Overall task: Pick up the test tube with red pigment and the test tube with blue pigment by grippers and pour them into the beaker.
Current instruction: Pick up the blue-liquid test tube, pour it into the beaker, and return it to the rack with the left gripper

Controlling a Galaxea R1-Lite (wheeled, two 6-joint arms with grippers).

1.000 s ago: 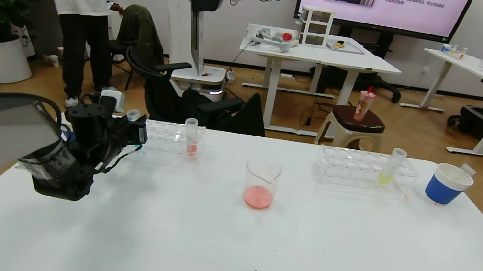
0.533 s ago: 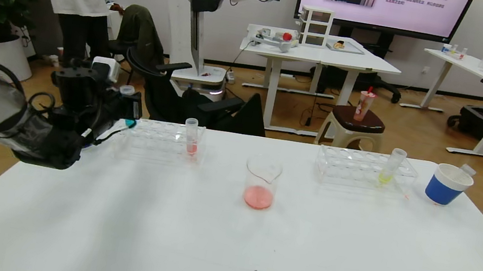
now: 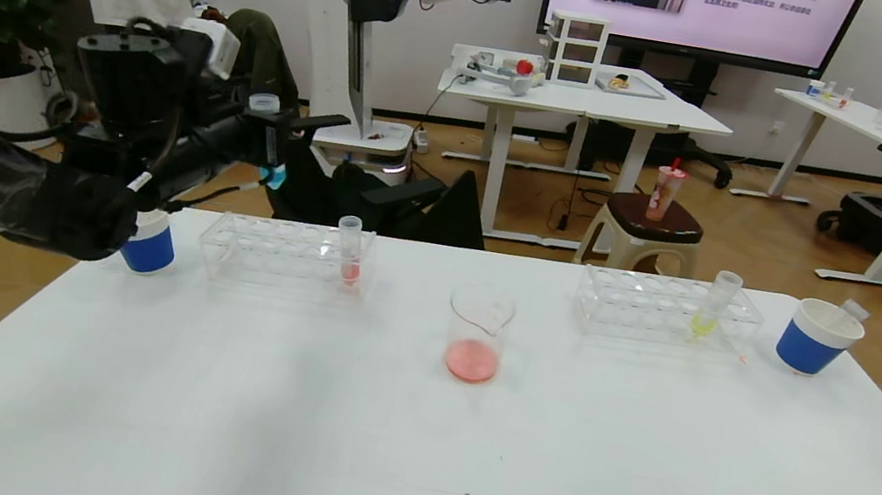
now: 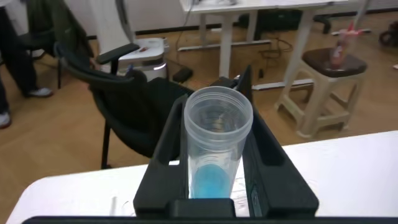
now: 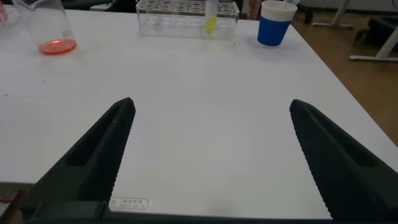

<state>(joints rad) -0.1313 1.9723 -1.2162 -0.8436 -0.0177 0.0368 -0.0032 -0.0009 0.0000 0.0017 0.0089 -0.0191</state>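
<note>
My left gripper (image 3: 263,144) hangs high over the table's far left corner, shut on the test tube with blue pigment (image 3: 270,163). In the left wrist view the tube (image 4: 217,143) stands upright between the black fingers (image 4: 165,146), with blue liquid at its bottom. The beaker (image 3: 478,333) stands mid-table, to the right of the held tube, with red liquid in it. A tube with pinkish-red liquid (image 3: 349,255) stands in the left rack (image 3: 285,254). A clear tube (image 3: 852,310) leans in the far right cup. My right gripper (image 5: 212,104) is open over the near table.
A blue paper cup (image 3: 149,247) sits at the far left corner, under my left arm. The right rack (image 3: 666,308) holds a yellow-green tube (image 3: 709,312). Another blue cup (image 3: 814,340) stands at the far right. A person and a black chair are behind the table.
My left gripper has risen from table level beside the left rack, lifting the blue tube up. The blue cup under it has come into view. The right gripper has not moved.
</note>
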